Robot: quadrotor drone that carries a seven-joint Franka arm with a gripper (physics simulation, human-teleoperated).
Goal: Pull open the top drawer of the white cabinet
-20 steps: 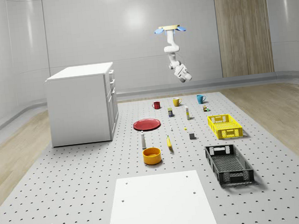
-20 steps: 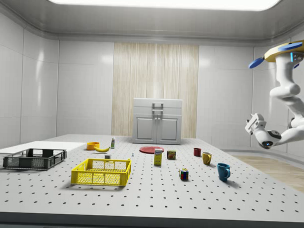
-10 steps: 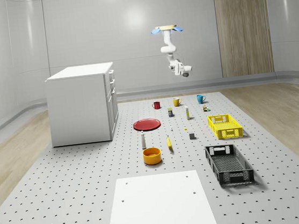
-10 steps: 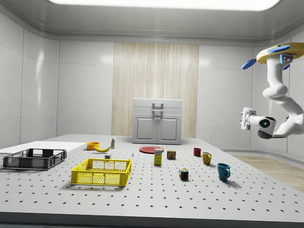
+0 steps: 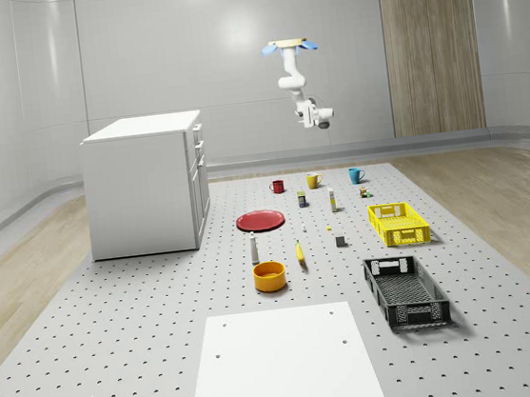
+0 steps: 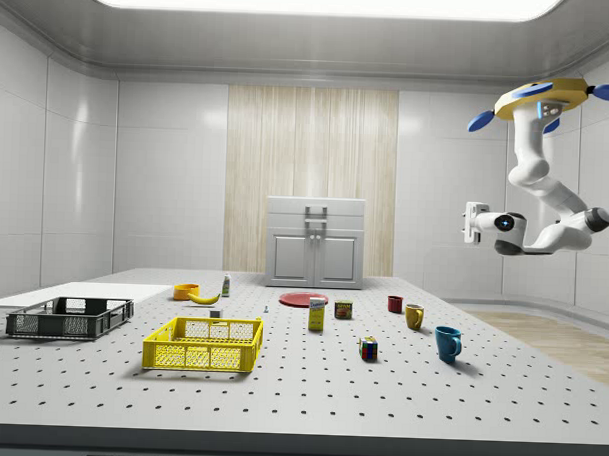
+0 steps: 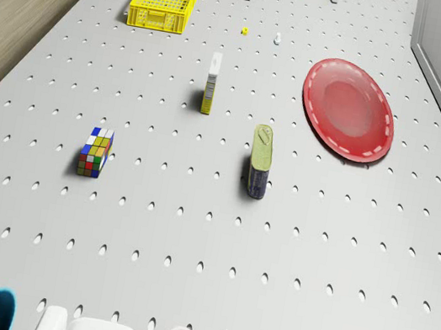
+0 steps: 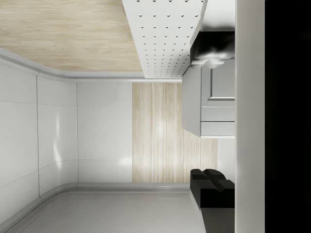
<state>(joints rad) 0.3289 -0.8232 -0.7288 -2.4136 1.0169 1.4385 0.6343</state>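
The job has hardly begun. The white cabinet [image 5: 146, 183] stands at the whole-scene view's left on the desk [image 5: 119, 349], and its top drawer [image 6: 316, 206] looks shut, though from this far away that is a guess. The drone [image 5: 290, 45] hovers high above the far edge of the desk, over the row of mugs [image 5: 313, 181], well apart from the cabinet. The hand [image 6: 472, 223] hangs in open air, pointing at the cabinet front and holding nothing; I cannot tell how far its fingers are spread. The whole approach, the grip on the handle and the pull are left. Since a second ago the drone has drifted toward the cabinet, and the hand has swung from tilted upward to about level.
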